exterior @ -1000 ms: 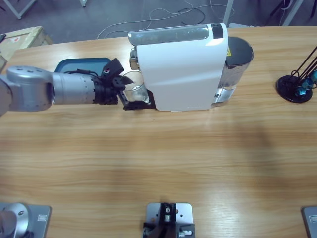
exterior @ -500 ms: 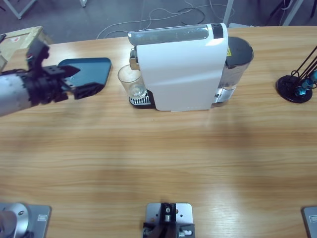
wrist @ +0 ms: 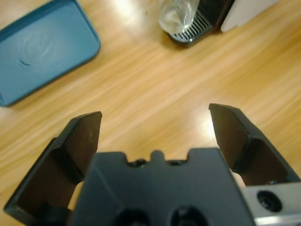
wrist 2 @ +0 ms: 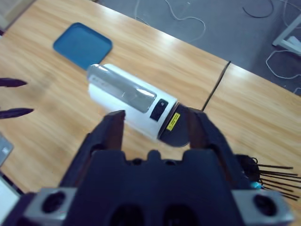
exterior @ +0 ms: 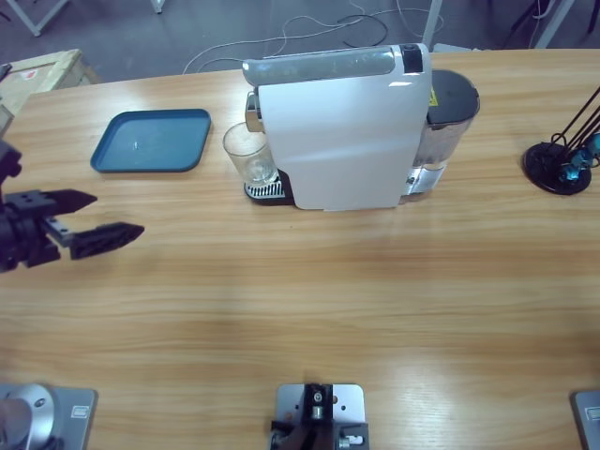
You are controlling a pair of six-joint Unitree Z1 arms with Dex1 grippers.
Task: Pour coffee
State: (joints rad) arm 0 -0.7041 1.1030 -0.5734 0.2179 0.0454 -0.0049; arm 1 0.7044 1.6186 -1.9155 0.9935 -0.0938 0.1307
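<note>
Glass (exterior: 249, 155) sits on the machine (exterior: 342, 127) drip grate, brew pending.
My left gripper (exterior: 97, 217) hangs spread and empty, right gripper (wrist 2: 155, 128) parted overhead; I'd press the button squarely.

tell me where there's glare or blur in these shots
High view: soft sheen on the white coffee machine, otherwise sharp. Left wrist view: bright glare patches on the table, and the glass is blurred. Right wrist view: the right gripper looks soft up close.
</note>
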